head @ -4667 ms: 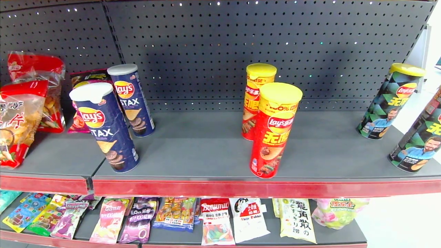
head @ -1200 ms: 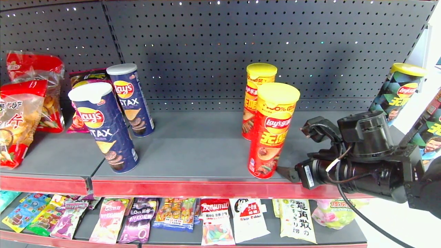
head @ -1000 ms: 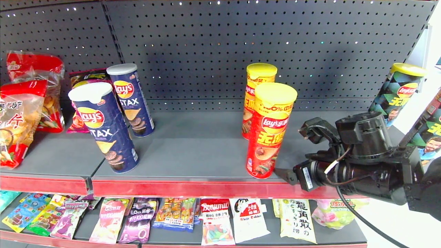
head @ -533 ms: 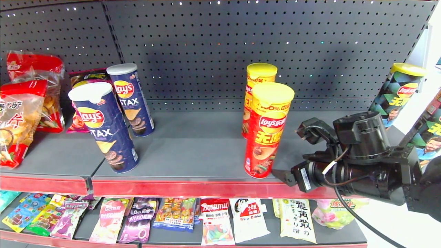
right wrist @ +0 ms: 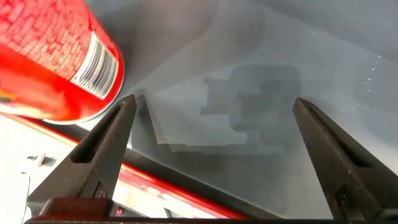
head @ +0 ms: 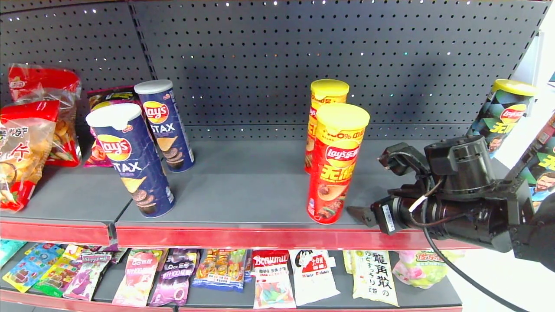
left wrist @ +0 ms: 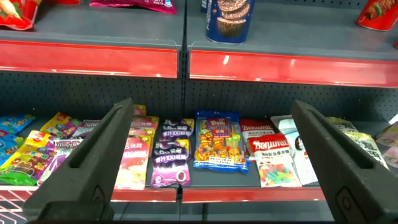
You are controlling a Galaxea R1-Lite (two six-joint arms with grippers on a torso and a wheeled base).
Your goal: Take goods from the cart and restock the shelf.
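Note:
A red chip can (head: 336, 167) with a yellow lid stands near the front edge of the grey shelf (head: 247, 190), upright, with a second red can (head: 324, 96) right behind it. My right gripper (right wrist: 214, 102) is open and holds nothing, low over the shelf just right of the front can's base (right wrist: 53, 59). One of its fingertips (head: 356, 214) shows beside that base. My left gripper (left wrist: 211, 109) is open and holds nothing, below the shelf lip and facing the lower shelf.
Two blue cans (head: 132, 162) (head: 165, 125) stand on the left, snack bags (head: 26, 143) at the far left. Two dark green cans (head: 498, 115) (head: 537, 173) stand on the right. Candy packets (left wrist: 214, 140) line the lower shelf. Open shelf floor lies between the blue and red cans.
My right arm came in from the right and its open gripper nudged the front red can a little to the left. In the last half second the gripper drew back slightly.

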